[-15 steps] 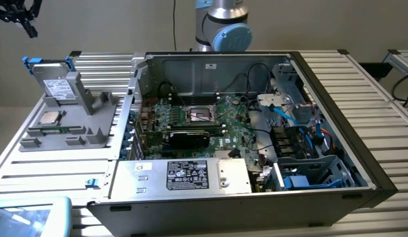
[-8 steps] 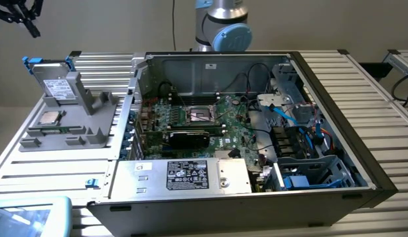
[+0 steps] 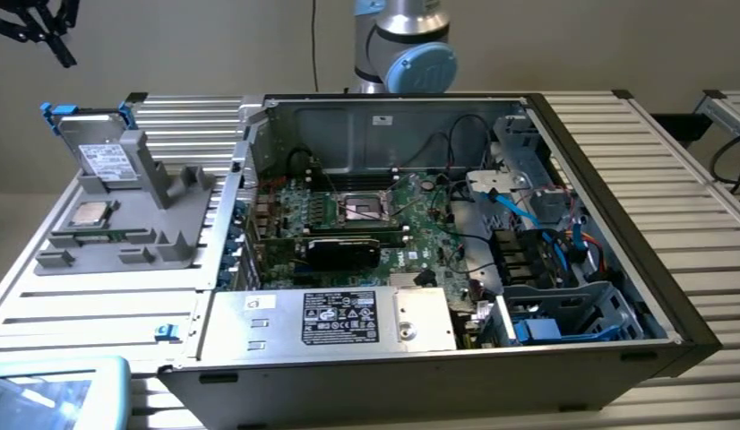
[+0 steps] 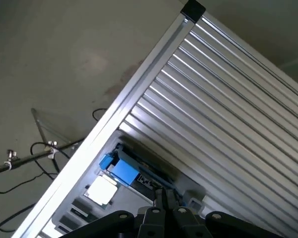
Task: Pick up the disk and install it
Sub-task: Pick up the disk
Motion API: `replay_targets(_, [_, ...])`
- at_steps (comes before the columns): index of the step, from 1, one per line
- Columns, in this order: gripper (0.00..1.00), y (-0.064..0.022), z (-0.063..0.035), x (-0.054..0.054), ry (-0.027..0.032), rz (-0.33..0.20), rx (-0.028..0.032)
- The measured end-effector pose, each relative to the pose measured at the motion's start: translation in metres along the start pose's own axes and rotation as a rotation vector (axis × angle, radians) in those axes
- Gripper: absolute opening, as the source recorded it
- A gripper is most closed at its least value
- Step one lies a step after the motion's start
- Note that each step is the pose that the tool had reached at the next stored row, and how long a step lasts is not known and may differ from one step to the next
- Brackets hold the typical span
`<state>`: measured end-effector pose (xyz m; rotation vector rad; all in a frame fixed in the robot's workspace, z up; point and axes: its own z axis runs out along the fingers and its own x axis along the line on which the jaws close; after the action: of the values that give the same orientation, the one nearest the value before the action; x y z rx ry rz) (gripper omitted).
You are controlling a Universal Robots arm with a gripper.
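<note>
Overhead, the hand (image 3: 57,45) hangs closed and empty above the desk (image 3: 107,305), at the exterior view's left, while the disk (image 3: 98,148) in its blue bracket stands on edge in the grey holder (image 3: 167,193) beside the open computer case (image 3: 466,116).

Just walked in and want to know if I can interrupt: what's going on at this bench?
A robot arm is working on a disk installation. Its gripper is shut and holds nothing, and it hangs high above the grey fixture. The disk stands upright in that fixture in its blue bracket and has not been picked up yet. The open computer case lies beside the fixture, on the exterior view's right.
</note>
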<state>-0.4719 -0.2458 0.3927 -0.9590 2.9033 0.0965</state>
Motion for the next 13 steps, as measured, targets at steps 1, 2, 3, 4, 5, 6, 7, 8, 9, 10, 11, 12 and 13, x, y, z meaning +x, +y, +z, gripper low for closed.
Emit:
replay_targets(1, [0.11,0.0000,0.0000,0.0000,0.0007,-0.018,-0.0018])
replay_targets(2, [0.11,0.0000,0.0000,0.0000,0.0013,-0.036,-0.0036])
replay_targets(3, [0.11,0.0000,-0.0001,0.0000,0.0020,-0.054,-0.0054])
replay_targets(4, [0.11,0.0000,0.0000,0.0000,0.0027,-0.072,-0.0070])
replay_targets(5, [0.11,0.0000,-0.0001,0.0000,0.0053,-0.087,-0.0073])
replay_targets(6, [0.11,0.0000,-0.0001,0.0001,0.0096,-0.098,-0.0061])
replay_targets(7, [0.11,0.0000,0.0000,0.0001,0.0141,-0.109,-0.0039])
replay_targets(8, [0.11,0.0000,0.0001,0.0001,0.0182,-0.121,-0.0021])
replay_targets(9, [0.11,0.0001,0.0001,0.0002,0.0221,-0.133,-0.0004])
replay_targets(10, [0.11,0.0000,0.0002,0.0002,0.0248,-0.147,0.0000])
replay_targets(11, [0.11,0.0000,0.0002,0.0002,0.0261,-0.165,-0.0008])
replay_targets(12, [0.11,0.0001,0.0003,0.0002,0.0270,-0.183,-0.0022])
replay_targets(13, [0.11,0.0001,0.0003,0.0002,0.0280,-0.200,-0.0041])
